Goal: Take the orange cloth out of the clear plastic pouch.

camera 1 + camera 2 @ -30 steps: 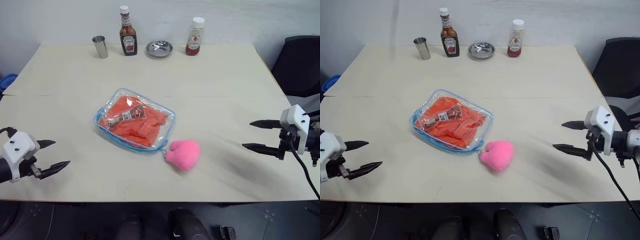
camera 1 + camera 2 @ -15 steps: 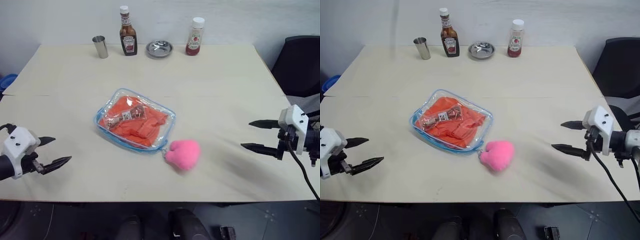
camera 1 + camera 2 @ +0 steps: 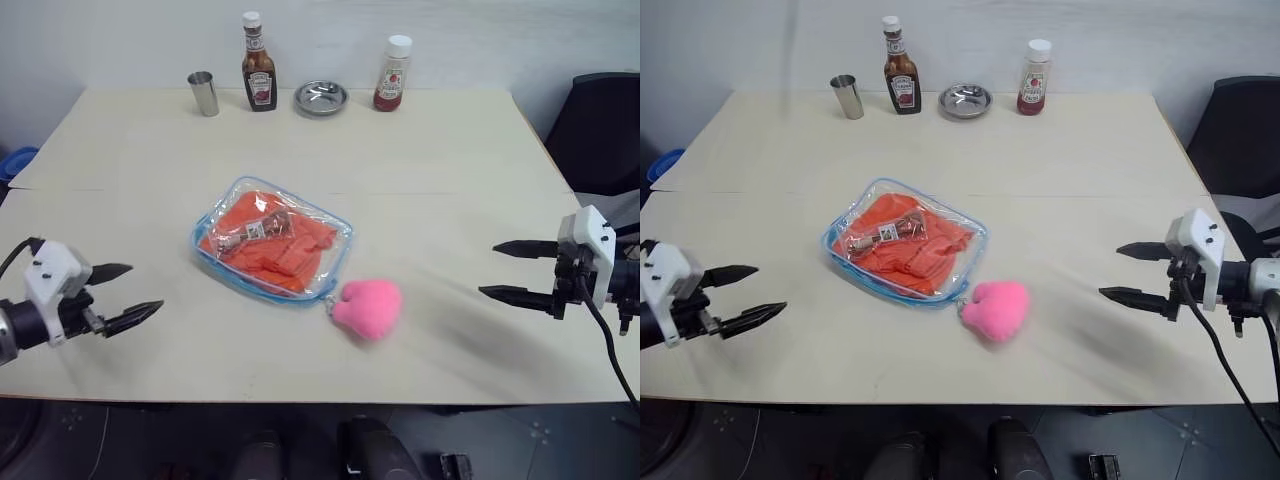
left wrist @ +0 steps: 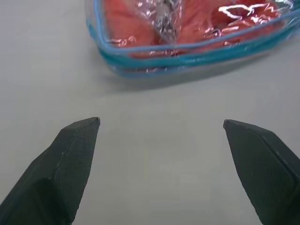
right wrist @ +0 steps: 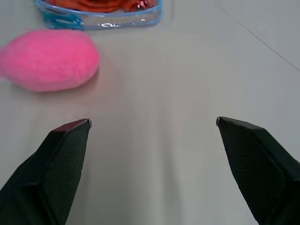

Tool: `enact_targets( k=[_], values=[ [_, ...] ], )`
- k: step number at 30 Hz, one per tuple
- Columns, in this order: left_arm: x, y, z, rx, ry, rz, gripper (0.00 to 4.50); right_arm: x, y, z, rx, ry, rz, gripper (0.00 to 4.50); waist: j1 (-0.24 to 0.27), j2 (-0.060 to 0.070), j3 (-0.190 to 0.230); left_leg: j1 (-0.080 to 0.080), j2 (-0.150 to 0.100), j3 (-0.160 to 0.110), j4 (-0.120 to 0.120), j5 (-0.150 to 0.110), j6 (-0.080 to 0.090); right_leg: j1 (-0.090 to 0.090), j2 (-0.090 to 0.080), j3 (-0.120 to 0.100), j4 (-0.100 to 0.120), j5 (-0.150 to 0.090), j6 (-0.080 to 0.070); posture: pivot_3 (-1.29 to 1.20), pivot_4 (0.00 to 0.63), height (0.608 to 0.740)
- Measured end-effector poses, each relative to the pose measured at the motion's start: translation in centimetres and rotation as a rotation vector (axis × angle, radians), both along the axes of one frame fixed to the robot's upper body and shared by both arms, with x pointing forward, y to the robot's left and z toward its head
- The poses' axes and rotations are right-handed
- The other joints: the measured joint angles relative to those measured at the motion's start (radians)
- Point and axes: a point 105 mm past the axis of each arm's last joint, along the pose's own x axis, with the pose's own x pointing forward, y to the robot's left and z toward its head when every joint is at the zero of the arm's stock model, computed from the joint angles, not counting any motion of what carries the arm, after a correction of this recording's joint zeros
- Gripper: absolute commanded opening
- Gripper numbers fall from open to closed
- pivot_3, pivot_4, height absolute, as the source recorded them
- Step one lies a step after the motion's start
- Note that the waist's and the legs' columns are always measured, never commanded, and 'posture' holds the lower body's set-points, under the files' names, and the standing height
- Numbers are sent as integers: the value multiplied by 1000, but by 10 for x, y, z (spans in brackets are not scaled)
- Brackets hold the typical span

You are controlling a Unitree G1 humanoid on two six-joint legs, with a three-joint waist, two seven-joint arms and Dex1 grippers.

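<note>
The clear plastic pouch (image 3: 272, 252) lies flat near the middle of the pale table (image 3: 420, 160), its light blue edging intact around the rim. The orange cloth (image 3: 268, 244) is inside the pouch, folded and visible through the plastic, with a small tagged item resting on top of it. A pink plush charm (image 3: 368, 308) sits on the table just beside the pouch's near right corner, joined to it by a short link. The left gripper (image 3: 128, 292) hovers over the near left part of the table, well apart from the pouch, its two black fingers spread wide and holding nothing; the left wrist view shows the pouch's blue edge ahead of the fingertips (image 4: 77, 136). The right gripper (image 3: 505, 270) hovers at the right side of the table, pointing toward the charm, fingers likewise spread wide and empty. Along the far edge stand a metal cup (image 3: 203, 93), a ketchup bottle (image 3: 257, 65), a metal dish (image 3: 321, 98) and a second sauce bottle (image 3: 392, 74).
</note>
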Motion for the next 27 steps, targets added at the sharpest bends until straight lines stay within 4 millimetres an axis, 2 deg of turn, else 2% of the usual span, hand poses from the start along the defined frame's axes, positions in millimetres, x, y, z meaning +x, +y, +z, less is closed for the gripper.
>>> enact_targets(
  k=[7,11,16,20,24,27],
  values=[
    [52,-62,28,-62,-108,-179,4483,-12,56,20,151,-65,113,4500,17,0,0,-3,0,-1,6,1,-2,-1,1,-1,2,0,1,0,150,740],
    [80,-87,29,-23,-108,-239,4483,-23,75,22,189,-58,162,4500,21,0,0,-4,0,0,8,1,-3,-1,1,0,1,1,1,0,150,740],
    [114,-104,5,127,-96,-269,4483,-32,97,20,226,-58,200,4500,26,-1,0,-5,0,0,10,1,-3,-1,1,0,2,1,1,0,150,740],
    [132,-120,-20,165,-63,-278,4483,-36,106,21,230,-69,213,4500,27,-3,1,-6,0,0,12,1,-3,-2,1,0,3,1,2,0,150,740],
    [145,-121,-19,209,-93,-251,4483,-37,106,20,228,-67,207,4500,26,-4,2,-7,0,0,12,1,-3,-4,1,0,4,1,2,0,150,740],
    [151,-117,-20,256,-119,-226,3933,-37,106,19,228,-66,206,4500,25,-4,2,-7,0,0,12,1,-3,-4,1,0,5,1,2,0,150,740]
  ],
)
